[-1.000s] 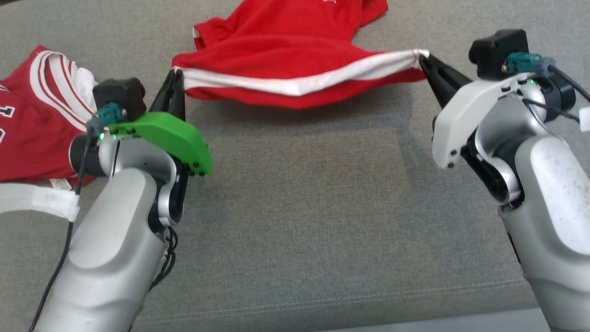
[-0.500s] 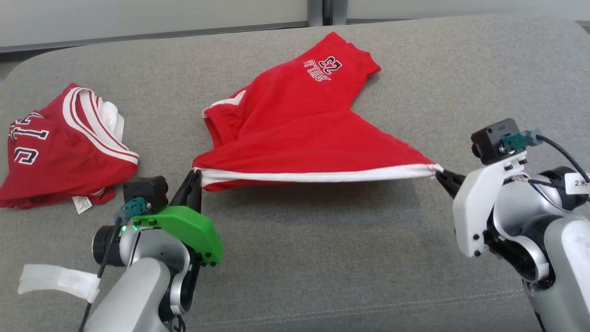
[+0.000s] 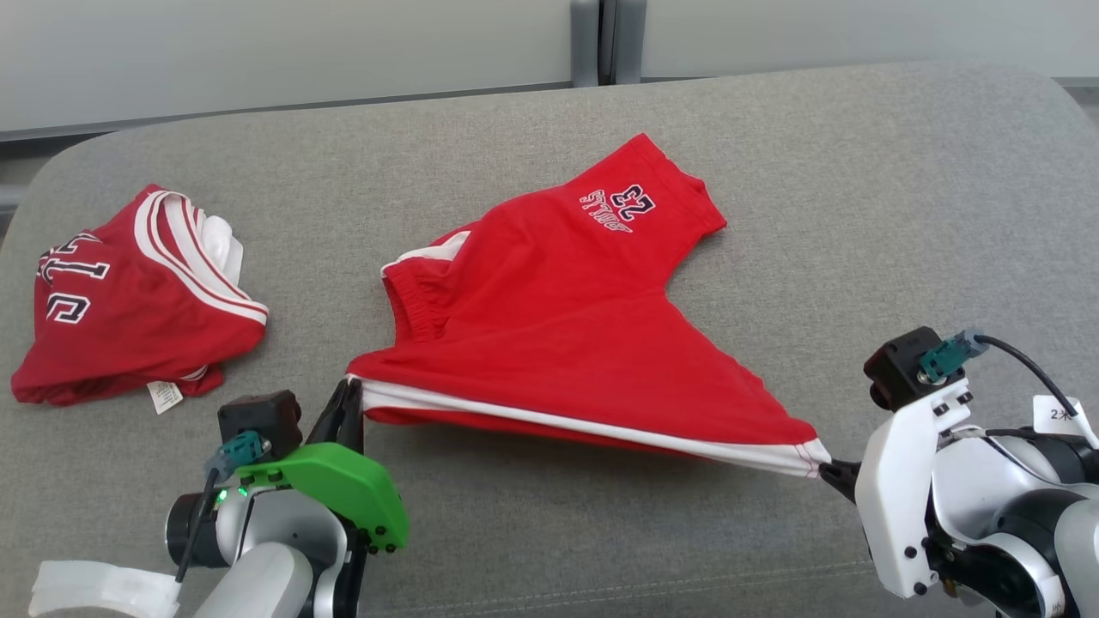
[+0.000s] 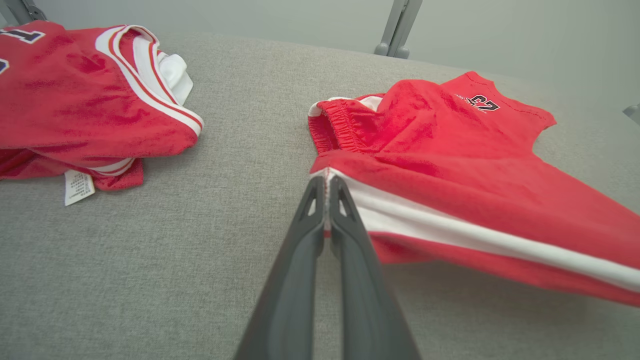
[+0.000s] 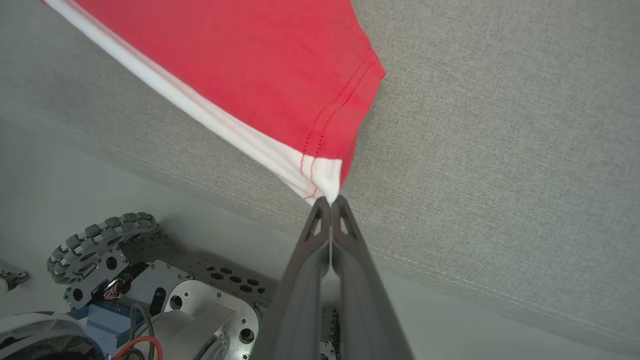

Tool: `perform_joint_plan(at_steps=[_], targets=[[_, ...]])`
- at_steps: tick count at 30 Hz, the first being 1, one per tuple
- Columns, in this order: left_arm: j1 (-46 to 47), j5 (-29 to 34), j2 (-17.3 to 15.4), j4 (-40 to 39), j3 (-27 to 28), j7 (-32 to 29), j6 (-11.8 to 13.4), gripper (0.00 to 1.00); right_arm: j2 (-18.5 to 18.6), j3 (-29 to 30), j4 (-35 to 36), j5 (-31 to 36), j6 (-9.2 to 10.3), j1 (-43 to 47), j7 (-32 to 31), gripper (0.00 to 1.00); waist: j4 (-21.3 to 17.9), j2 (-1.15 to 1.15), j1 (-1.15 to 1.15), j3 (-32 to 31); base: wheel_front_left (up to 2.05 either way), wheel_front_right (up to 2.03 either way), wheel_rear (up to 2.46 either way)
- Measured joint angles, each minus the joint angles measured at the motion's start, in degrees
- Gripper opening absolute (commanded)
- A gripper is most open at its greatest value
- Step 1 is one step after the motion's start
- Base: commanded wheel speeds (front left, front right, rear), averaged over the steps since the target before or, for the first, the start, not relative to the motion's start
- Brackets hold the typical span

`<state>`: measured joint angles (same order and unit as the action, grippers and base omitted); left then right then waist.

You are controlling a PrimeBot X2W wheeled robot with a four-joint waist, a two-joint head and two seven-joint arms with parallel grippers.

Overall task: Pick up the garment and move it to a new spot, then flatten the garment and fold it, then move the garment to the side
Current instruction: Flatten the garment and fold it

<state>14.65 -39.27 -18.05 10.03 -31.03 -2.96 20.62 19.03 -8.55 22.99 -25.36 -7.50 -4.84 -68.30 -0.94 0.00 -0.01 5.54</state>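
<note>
The garment (image 3: 567,318) is a pair of red shorts with a white side stripe and a "23" print, lying mid-cushion with its near edge stretched taut. My left gripper (image 3: 350,388) is shut on the waistband corner of the garment (image 4: 450,165); my left gripper (image 4: 326,182) pinches the stripe's end. My right gripper (image 3: 828,468) is shut on the hem corner of the garment (image 5: 260,70), with my right gripper (image 5: 330,200) clamping the white tip. The far leg rests flat on the cushion.
A second red jersey (image 3: 129,300) with white trim lies folded at the far left, also seen as the jersey (image 4: 75,100). The grey cushion (image 3: 859,215) has open fabric on the right. Its front edge and my wheeled base (image 5: 125,280) sit below my right gripper.
The head camera has tilted up, so more of the cushion shows. Both grippers have drawn the stretched edge toward the near side, the right corner farther than the left.
</note>
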Motion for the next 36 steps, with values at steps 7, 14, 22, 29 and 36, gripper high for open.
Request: perform_joint_plan(at_steps=[7,14,22,29,36], targets=[[-5.56,-0.09,-2.80,-4.91,0.47,-1.46,3.34,0.00,0.32,0.41,3.05,-2.22,0.00,3.25,-4.46,0.00,1.00,0.00,0.00,-0.25,0.00,0.00,0.00],[-10.35,0.08,-6.09,-11.38,-1.53,-5.91,4.68,0.00,1.47,2.16,6.83,-2.52,0.00,6.20,-7.23,0.00,2.82,0.00,0.00,-1.15,0.00,0.00,0.00],[-6.61,1.96,-7.11,-13.66,-4.80,-11.27,4.50,0.00,4.72,1.14,5.00,-0.98,0.00,-0.71,-4.17,0.00,4.11,0.00,0.00,0.06,0.00,0.00,0.00],[1.71,3.28,-6.06,-12.34,-6.46,-16.53,3.63,0.00,8.02,-1.90,-2.09,-0.40,0.00,-12.20,-1.57,0.00,5.21,0.00,0.00,2.78,0.00,0.00,0.00],[10.51,4.81,-2.69,-10.12,-7.79,-20.19,3.60,0.00,11.35,-6.19,-9.79,2.25,0.00,-24.09,3.49,0.00,6.90,0.00,0.00,5.96,0.00,0.00,0.00]])
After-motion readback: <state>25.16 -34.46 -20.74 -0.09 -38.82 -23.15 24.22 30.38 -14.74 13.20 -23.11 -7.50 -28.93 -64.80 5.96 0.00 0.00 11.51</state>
